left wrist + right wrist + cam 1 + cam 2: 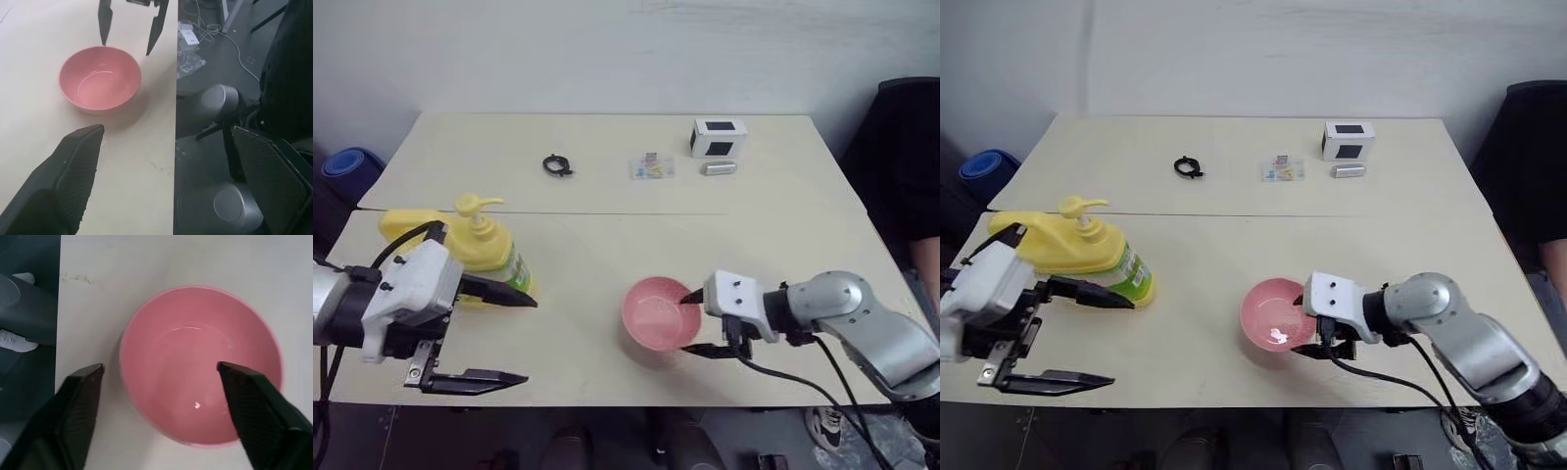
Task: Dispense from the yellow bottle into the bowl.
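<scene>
Right gripper (159,377) astride upright bowl (200,364) rim.

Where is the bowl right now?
In the head views the bowl sits near the table's front edge, right of centre, with the right gripper straddling its rim and the yellow bottle to its left.

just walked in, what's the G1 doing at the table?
It's setting up to pump from the yellow bottle into the pink bowl. The right gripper is at the bowl, one finger over the inside and one outside the near rim, not yet clamped. The left gripper is open near the table's front edge, just in front of the bottle, holding nothing. The bowl looks empty.
</scene>
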### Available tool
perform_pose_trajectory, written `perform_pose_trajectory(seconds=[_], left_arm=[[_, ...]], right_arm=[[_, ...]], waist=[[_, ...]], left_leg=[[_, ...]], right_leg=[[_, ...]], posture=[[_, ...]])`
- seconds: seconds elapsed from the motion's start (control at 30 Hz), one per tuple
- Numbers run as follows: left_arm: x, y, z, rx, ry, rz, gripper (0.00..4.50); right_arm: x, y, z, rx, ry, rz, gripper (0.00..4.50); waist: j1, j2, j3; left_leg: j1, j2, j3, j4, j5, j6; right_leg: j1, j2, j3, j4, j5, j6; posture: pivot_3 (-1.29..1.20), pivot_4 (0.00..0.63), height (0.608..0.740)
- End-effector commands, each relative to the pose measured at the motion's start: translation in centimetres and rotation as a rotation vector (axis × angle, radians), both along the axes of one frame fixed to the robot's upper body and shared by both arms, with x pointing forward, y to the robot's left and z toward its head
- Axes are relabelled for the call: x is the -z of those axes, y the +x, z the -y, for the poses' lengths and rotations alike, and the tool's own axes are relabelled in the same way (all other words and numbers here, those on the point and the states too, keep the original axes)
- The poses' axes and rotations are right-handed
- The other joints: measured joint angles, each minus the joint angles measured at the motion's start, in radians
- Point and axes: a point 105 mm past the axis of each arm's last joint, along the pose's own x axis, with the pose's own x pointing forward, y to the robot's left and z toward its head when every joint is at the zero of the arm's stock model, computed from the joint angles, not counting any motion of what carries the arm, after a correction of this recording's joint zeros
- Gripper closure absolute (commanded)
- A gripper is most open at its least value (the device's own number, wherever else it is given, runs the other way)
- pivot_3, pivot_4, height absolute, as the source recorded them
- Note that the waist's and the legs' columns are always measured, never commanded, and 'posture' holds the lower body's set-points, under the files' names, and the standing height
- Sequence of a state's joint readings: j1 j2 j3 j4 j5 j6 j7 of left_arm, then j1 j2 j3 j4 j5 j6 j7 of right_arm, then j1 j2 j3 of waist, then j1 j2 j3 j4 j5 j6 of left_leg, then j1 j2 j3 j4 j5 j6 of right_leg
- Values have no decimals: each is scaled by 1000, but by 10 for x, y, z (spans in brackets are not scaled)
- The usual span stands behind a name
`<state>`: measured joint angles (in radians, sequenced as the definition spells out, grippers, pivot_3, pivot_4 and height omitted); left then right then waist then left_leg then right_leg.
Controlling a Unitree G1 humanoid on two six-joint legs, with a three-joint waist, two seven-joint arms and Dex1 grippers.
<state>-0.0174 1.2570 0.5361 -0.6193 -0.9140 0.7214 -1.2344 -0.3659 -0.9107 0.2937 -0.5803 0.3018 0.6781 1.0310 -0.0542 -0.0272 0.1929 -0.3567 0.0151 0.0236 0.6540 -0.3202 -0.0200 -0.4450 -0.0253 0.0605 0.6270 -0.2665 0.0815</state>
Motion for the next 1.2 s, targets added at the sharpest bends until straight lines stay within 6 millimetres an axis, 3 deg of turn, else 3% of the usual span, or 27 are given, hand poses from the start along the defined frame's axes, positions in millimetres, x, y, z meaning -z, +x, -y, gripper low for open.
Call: perform_pose_trajectory(seconds=[0.03,0.07,0.37,0.67,0.77,0.93,1.2], left_arm=[[-3,1,3,17,4,0,0],[-2,1,4,18,0,-6,0],[-2,3,8,21,0,-12,0],[-7,5,10,16,8,5,0],[-8,7,10,5,18,18,0],[-10,11,7,-9,20,27,0],[-14,16,5,-39,0,57,0]], right_arm=[[0,-11,-13,-53,12,20,1995],[4,-13,-15,-62,12,17,2364],[28,-13,-19,-120,-54,46,2364],[49,2,-29,-85,-37,76,2364],[54,8,-32,-65,-6,74,2925],[53,14,-28,-61,5,89,4400],[35,13,-17,-135,-54,147,4464]], waist=[[-1,-1,0],[-1,-1,0],[0,-2,0],[-1,-3,-1],[-1,-3,-1],[-1,-4,-1],[0,-5,-1]], left_leg=[[0,0,0,0,0,0],[0,0,0,0,0,0],[0,0,-1,2,0,0],[0,0,-1,4,0,0],[-1,0,-1,5,0,0],[-1,0,-1,5,0,0],[-1,0,-1,5,0,0]], right_leg=[[0,0,0,0,0,0],[0,0,0,0,0,0],[0,1,-1,1,0,0],[1,2,0,2,0,0],[1,1,0,3,0,0],[1,1,0,3,0,0],[1,1,-1,3,0,1]], posture=[[0,150,740],[0,150,740],[0,150,740],[0,150,740],[0,150,740],[0,150,740],[0,150,740]])
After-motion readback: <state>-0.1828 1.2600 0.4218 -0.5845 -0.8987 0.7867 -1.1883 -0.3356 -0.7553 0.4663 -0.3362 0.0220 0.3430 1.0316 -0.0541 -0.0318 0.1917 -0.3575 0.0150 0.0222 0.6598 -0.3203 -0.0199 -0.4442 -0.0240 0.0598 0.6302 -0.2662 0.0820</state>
